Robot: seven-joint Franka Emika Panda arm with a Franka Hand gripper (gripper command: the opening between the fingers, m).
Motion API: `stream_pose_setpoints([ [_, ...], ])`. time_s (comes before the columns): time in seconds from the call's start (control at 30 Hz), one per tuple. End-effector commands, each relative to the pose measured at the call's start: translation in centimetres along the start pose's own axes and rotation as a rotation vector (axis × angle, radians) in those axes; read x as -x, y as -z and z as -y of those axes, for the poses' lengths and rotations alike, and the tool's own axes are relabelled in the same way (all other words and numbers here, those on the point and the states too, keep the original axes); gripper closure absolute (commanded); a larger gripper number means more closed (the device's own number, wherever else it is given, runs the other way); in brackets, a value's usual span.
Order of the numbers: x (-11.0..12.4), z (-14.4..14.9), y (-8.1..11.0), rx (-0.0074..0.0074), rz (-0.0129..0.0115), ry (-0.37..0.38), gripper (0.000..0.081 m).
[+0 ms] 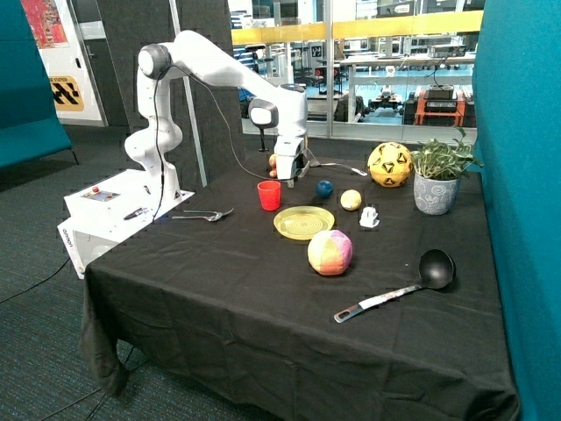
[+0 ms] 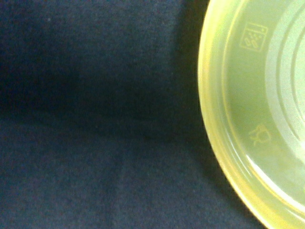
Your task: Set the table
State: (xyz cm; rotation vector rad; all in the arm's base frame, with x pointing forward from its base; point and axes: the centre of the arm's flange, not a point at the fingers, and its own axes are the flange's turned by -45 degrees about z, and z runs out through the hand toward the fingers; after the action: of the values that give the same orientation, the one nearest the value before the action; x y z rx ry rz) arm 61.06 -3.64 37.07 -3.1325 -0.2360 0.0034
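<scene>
While setting proceeds: plate and cup placed, cutlery not.
Ladle [image 1: 399,285]: nearest tabletop [image 1: 219,289] edge, idle.
Ball [image 1: 330,252]: just beside plate.
Plate [image 1: 303,222]: centre; underside marks at right of wrist view.
Cup [image 1: 269,195]: just behind plate.
Fork [image 1: 203,214]: apart, likely next pick.
Gripper [image 1: 288,173]: near plate's edge; fingers' state: cannot tell.

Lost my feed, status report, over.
Gripper near plate's edge, fingers unclear. Yellow plate beside cup, fork untouched. Blue ball nearby.
</scene>
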Motion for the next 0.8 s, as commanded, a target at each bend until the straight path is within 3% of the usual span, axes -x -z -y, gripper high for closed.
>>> stream_pose_setpoints([
  [0.0,-0.9,0.1,-1.2,0.0003,-0.0021,-0.056,0.0478],
  [0.77,-4.1,1.6,-3.0,0.0003,-0.0021,-0.041,0.0477],
])
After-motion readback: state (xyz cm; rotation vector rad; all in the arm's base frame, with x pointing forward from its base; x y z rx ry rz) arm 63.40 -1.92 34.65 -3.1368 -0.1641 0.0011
